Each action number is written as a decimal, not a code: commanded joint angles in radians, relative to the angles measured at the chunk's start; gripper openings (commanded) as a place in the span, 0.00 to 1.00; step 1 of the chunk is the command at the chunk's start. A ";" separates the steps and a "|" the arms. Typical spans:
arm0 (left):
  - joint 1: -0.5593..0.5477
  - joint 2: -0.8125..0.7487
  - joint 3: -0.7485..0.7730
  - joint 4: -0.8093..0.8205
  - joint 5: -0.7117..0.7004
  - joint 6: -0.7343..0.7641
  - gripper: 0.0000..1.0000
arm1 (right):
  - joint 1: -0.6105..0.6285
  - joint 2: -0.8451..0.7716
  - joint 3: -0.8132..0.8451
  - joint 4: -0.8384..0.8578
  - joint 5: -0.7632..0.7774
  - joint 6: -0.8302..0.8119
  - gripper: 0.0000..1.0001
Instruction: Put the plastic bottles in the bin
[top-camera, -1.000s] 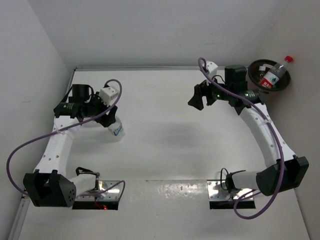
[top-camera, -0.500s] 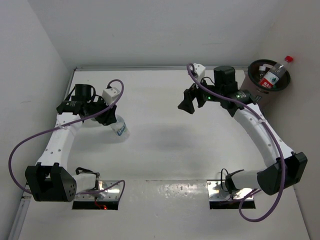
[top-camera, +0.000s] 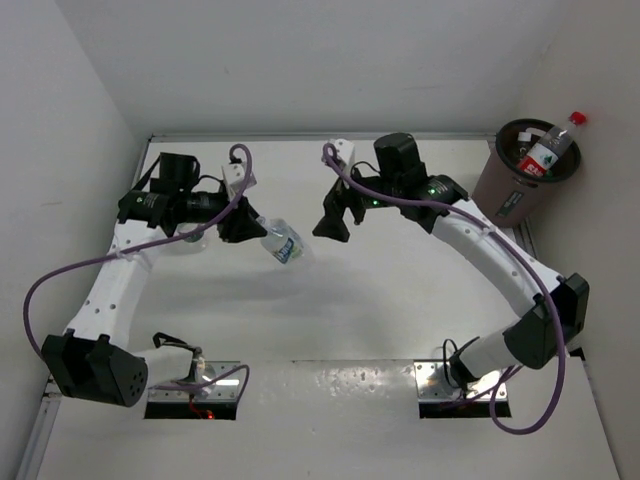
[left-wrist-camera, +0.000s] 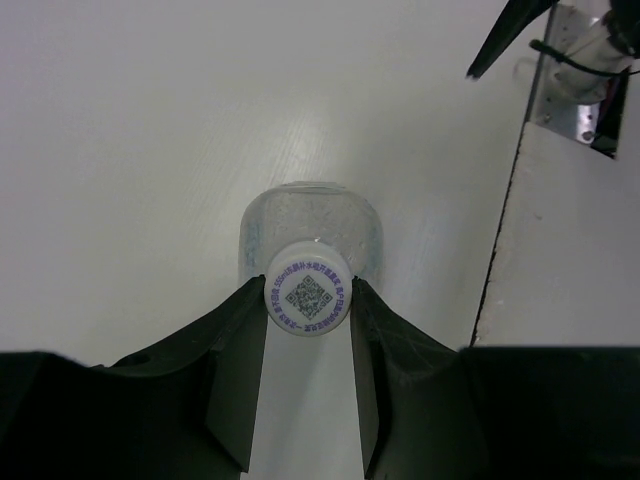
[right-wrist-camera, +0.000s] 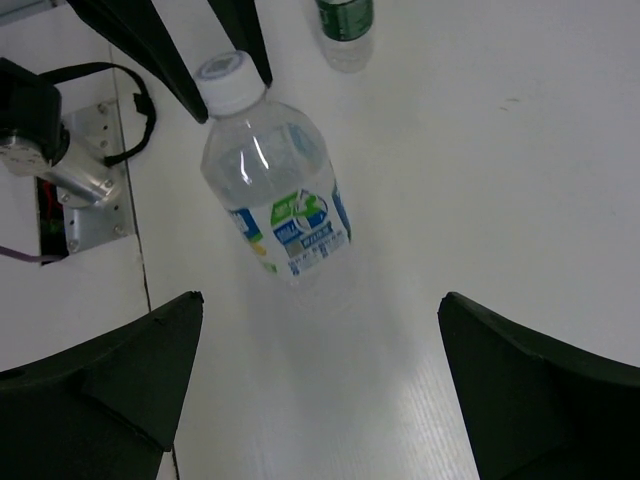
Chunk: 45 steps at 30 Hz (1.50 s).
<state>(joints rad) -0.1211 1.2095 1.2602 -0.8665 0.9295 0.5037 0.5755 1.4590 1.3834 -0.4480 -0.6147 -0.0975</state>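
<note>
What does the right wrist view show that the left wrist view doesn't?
Only right wrist: the clear bottle from the side with its blue-green label, a green bottle at the top edge, and the right gripper open below. Only left wrist: the QR-coded top of the white cap, seen end-on. Both: the same clear bottle clamped at its cap end by the left gripper, over the white table.

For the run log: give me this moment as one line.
left tool shut on clear white-capped plastic bottle at neck | right tool open, facing it | brown round plastic bin holds red-capped bottle
</note>
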 joint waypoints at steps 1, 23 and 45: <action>-0.048 0.011 0.050 0.015 0.118 -0.001 0.23 | 0.052 0.020 0.077 -0.026 -0.039 -0.053 1.00; -0.242 0.070 0.146 0.090 0.163 -0.086 0.20 | 0.182 0.092 0.174 -0.224 -0.027 -0.261 0.84; -0.037 0.091 0.239 0.302 0.055 -0.362 1.00 | -0.166 0.052 0.290 -0.063 0.446 -0.303 0.00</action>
<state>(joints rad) -0.1905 1.2896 1.4960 -0.6254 0.9321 0.1982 0.4591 1.5570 1.5948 -0.6971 -0.3649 -0.3790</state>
